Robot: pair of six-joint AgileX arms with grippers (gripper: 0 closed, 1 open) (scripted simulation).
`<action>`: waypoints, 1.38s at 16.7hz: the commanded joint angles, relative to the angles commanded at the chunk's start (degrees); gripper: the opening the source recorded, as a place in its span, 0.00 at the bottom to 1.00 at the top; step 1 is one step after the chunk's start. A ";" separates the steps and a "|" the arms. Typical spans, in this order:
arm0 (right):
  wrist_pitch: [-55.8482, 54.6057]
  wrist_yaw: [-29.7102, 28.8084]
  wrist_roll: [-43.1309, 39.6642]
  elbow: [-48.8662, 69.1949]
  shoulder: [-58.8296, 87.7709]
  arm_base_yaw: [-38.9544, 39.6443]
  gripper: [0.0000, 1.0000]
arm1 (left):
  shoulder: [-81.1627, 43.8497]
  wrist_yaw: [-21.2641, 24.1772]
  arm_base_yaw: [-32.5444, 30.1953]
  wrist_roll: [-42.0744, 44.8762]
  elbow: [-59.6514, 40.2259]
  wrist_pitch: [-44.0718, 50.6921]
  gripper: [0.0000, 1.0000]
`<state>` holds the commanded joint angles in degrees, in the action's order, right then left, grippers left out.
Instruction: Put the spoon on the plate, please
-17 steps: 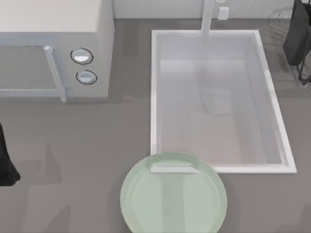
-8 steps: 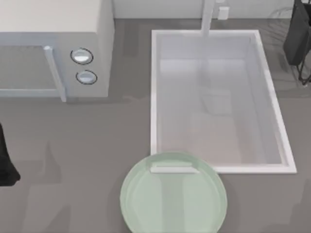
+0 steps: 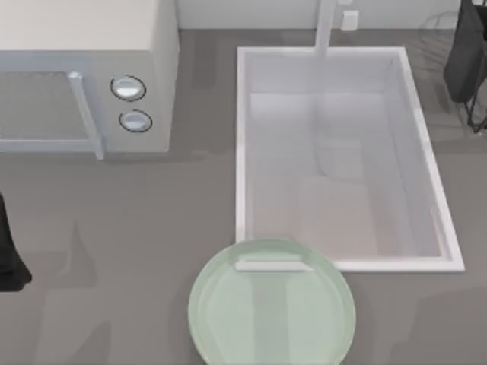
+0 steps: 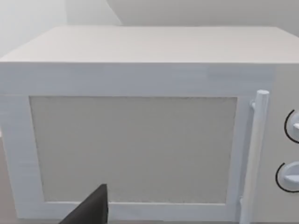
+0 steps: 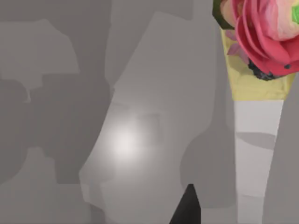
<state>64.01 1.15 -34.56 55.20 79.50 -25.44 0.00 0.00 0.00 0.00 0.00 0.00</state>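
Two AgileX arms are at the desk, each with one tool. The right arm (image 3: 466, 53) is out of the top view; a dark object stands beyond the far right corner of the sink. In the right wrist view a single dark tip of the right tool (image 5: 187, 210) shows at the lower edge, and it cannot be told whether this tool is apart or together. Close to that tip but not touching it is the one spoon (image 5: 258, 126): a white handle running up to a yellow band and a pink-red flower ornament at the upper right of that frame, with grey surface behind it. Whether the spoon is held or lying there cannot be told.

The left arm (image 3: 7, 255) is parked at the left edge of the top view. One dark corner of the left tool (image 4: 91, 210) shows in the left wrist view, and its state cannot be told either. It faces the one microwave (image 3: 91, 53), which stands at the upper left of the desk (image 3: 114, 228) with two round knobs (image 3: 128, 88) and one bar handle (image 3: 85, 114).

The one plate (image 3: 270, 319), pale green and glassy, lies at the lower middle of the top view, its far edge overlapping the near left corner of the one white sink (image 3: 242, 152). One faucet (image 3: 326, 26) rises at the sink's far rim.
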 joint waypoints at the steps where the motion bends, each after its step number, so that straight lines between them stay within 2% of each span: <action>1: 0.04 0.00 0.00 0.03 -0.04 0.00 0.00 | 0.00 0.00 0.00 0.00 0.00 0.00 1.00; 7: -0.01 -0.01 -1.50 0.37 0.72 0.82 0.00 | 0.00 0.00 0.00 0.00 0.00 0.00 1.00; 9: 0.21 -0.09 -5.37 1.57 1.93 2.69 0.00 | 0.00 0.00 0.00 0.00 0.00 0.00 1.00; 12: 0.80 -0.31 -16.01 4.60 5.08 7.68 0.00 | 0.00 0.00 0.00 0.00 0.00 0.00 1.00; 14: 1.32 -0.49 -25.99 7.10 7.83 12.11 0.00 | 0.00 0.00 0.00 0.00 0.00 0.00 1.00; 17: 2.17 -0.69 -45.59 10.95 12.49 20.04 0.00 | 0.00 0.00 0.00 0.00 0.00 0.00 1.00; 23: 3.73 -0.56 -94.10 18.39 22.69 38.70 0.00 | 0.00 0.00 0.00 0.00 0.00 0.00 1.00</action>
<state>67.74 0.60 -128.66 73.59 102.19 13.25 0.00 0.00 0.00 0.00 0.00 0.00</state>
